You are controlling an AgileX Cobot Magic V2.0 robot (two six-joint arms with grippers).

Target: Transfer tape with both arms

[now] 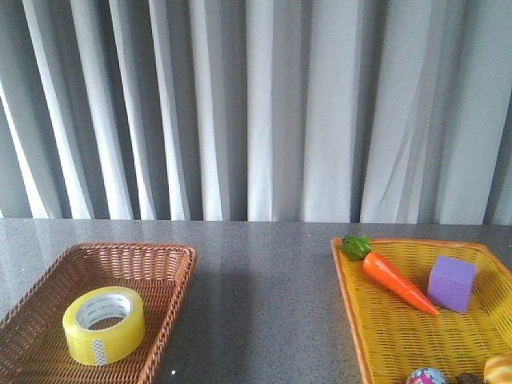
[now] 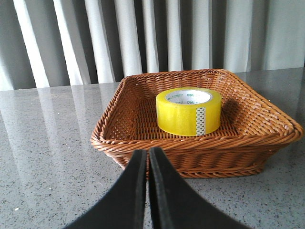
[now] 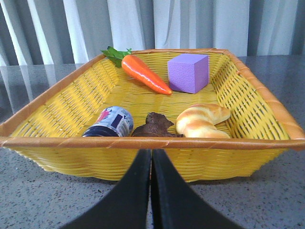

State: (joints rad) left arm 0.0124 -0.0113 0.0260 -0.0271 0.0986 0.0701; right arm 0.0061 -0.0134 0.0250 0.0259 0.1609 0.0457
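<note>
Grey table (image 1: pixel 264 304); both arms low, fingers (image 2: pixel 138 191) pressed together.

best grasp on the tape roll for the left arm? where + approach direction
Probably from above. The tape lies flat in the brown wicker basket, core hole up, so one finger can drop into the core and the other outside, pinching the wall. The basket's raised rim blocks a low side approach. The left hand sits shut just outside the near rim, so it must open and lift first.
</note>
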